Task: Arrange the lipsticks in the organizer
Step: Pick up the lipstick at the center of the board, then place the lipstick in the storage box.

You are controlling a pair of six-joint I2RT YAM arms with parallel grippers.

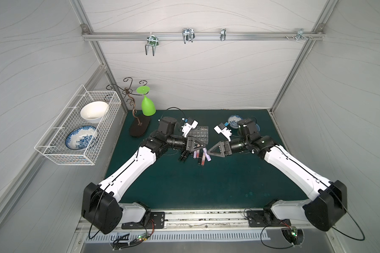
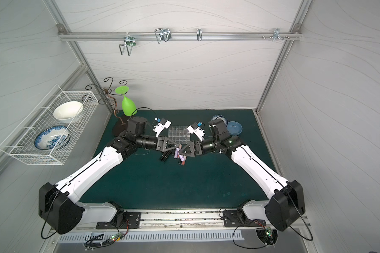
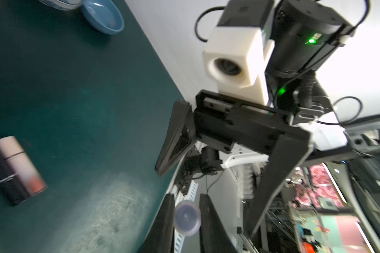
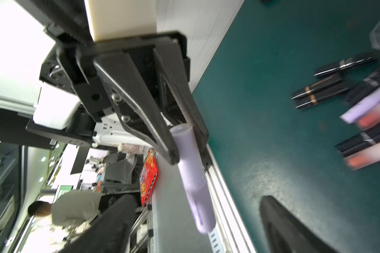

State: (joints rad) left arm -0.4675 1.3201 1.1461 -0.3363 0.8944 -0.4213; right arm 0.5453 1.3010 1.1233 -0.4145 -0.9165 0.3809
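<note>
1. The left arm [image 1: 132, 166] stretches inward over the green mat [image 1: 206, 186]. The left gripper [image 1: 205, 146] is clamped on a pale lilac lipstick [image 4: 193, 175], clear of the mat.
2. The other lipsticks [image 1: 195, 154] lie jumbled below, just beside the clear organizer [image 1: 201, 132].
3. The right arm [image 1: 294, 166] mirrors it. The right gripper [image 1: 208, 151] gapes wide, its fingers either side of that tube, not touching.

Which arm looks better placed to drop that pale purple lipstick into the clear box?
Left. The left tool is shut on the lilac lipstick and sits close to the clear box. The right tool stands open and holds nothing.
</note>
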